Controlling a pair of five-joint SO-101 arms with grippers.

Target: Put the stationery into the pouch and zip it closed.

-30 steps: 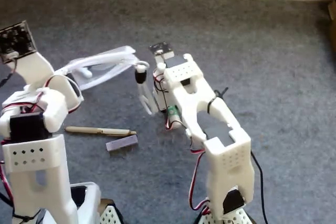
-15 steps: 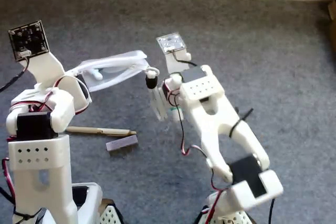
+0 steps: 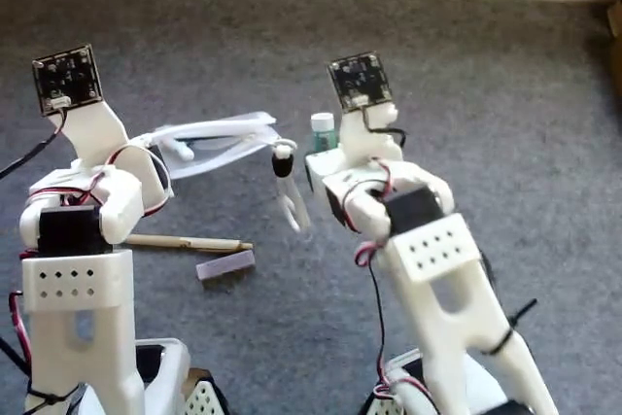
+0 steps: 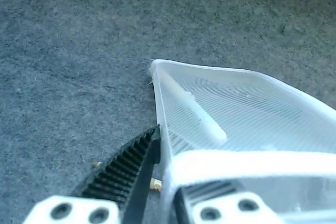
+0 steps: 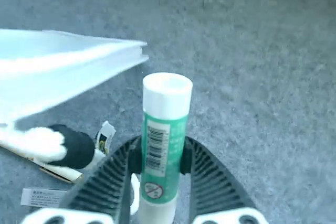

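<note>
So we're mid-way through the loading step here. The right claw [image 5: 160,153] is clamped around a green-and-white glue stick [image 5: 161,129], cap pointing away from the claw, and the left claw [image 4: 161,141] is pinched on the rim of the clear pouch [image 3: 209,138], holding it up off the table [image 3: 505,143]. That puts the pouch's free end just beside the glue stick's cap, between the two claws. There's a white stick [image 4: 195,114] lying inside the pouch just past the left claw's tip, so we reckon one item is already in. Next move, as we see it, is to line the glue stick up with the pouch's mouth and slide it in while the left claw keeps the pouch steady. We honestly can't tell how wide that mouth is open, so the aim needs care. What's in the way is a black-and-white dangling piece [image 3: 283,162], right between the right claw and the pouch's end. We can't make out what it is, but it looks like an easy snag. Down on the table below the left claw lie a pen [image 3: 185,242] and a small pale block [image 3: 225,265], close together and both yet to go in. The zipping comes after all that.
</note>
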